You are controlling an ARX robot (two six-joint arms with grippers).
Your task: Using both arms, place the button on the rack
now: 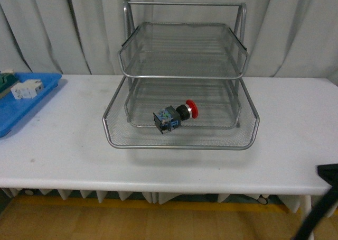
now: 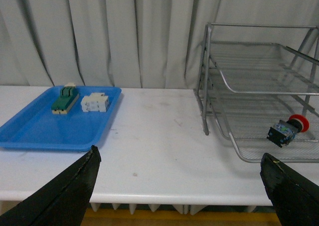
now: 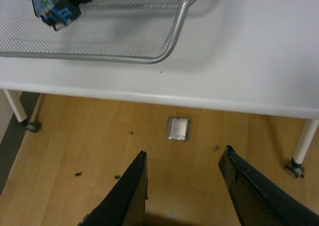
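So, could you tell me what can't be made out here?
Front view: the left edge cuts off the blue tray; the right arm is only a sliver at the corner.
Right wrist view: the picture's edge clips the button.
Left wrist view: the rack runs off the edge.
All views: any markings on the button are too small to read.

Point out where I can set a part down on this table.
Bare table lies between the blue tray and the rack, along the front edge before the rack, and right of the rack. The rack's top tier holds nothing. Crowded: the bottom tier around the button; the tray's far end, with a white block and a green block.
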